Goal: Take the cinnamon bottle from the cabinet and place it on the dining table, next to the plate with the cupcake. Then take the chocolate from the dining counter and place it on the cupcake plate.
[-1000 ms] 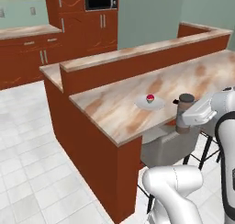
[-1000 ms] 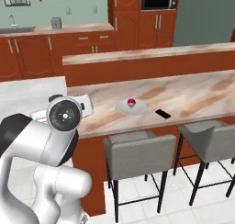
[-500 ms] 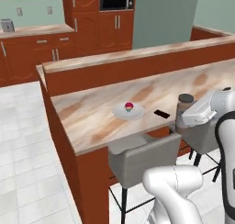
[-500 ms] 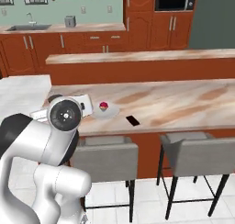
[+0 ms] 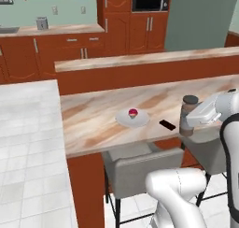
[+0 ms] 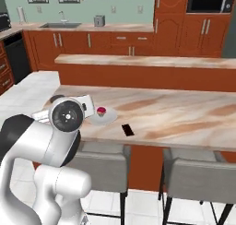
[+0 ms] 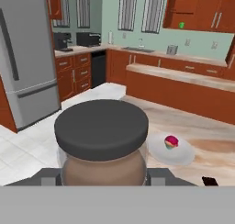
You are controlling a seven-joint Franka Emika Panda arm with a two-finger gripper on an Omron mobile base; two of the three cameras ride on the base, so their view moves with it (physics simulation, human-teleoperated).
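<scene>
The gripper (image 5: 193, 122) is gripping the upright cinnamon bottle (image 5: 188, 115) above the dining table's (image 5: 98, 117) near edge; the plate (image 5: 132, 118) is lying left of it, apart.

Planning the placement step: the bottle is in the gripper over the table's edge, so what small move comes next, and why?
Probably carry the cinnamon bottle, held upright in the gripper, toward the plate and lower it onto bare dining table beside it, avoiding the chocolate lying near the plate.
</scene>
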